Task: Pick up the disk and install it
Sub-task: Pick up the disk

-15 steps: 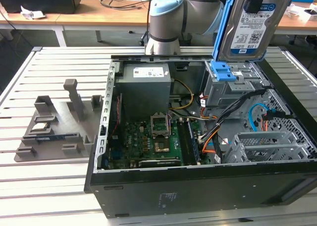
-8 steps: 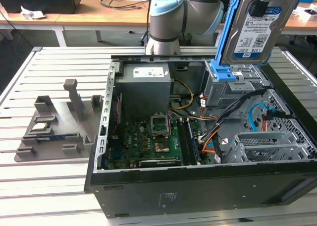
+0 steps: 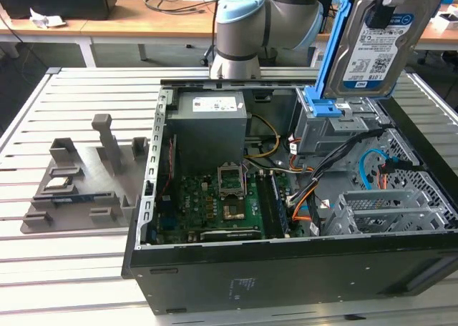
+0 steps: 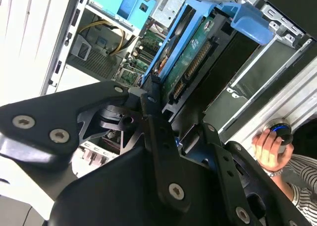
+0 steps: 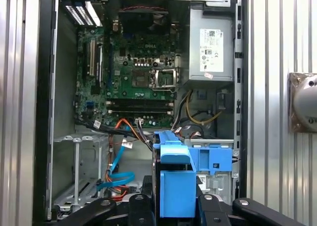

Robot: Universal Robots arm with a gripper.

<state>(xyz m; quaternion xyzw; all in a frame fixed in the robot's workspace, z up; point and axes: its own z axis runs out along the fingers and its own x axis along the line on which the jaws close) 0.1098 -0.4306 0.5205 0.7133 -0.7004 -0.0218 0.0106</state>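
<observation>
The disk (image 3: 372, 43), a silver hard drive with a white-and-blue label in a blue bracket, hangs upright in the air at the exterior view's upper right. It is just above the grey drive cage with a blue latch (image 3: 328, 111) inside the open computer case (image 3: 286, 269). My gripper (image 3: 384, 4) is shut on the disk's upper end. In the second wrist view the disk (image 4: 190, 62) shows its green circuit board between my black fingers (image 4: 151, 99). In the first wrist view the bracket end of the disk (image 5: 176, 181) sits between the fingers (image 5: 136, 201), over the cage (image 5: 215, 159).
The case holds a motherboard (image 3: 215, 204), a grey power supply (image 3: 207, 122) and loose orange and blue cables (image 3: 372, 165). A grey parts fixture (image 3: 79, 183) lies at the exterior view's left. The arm's base (image 3: 243, 26) stands behind the case. A person's hand (image 4: 270, 146) rests beside the table.
</observation>
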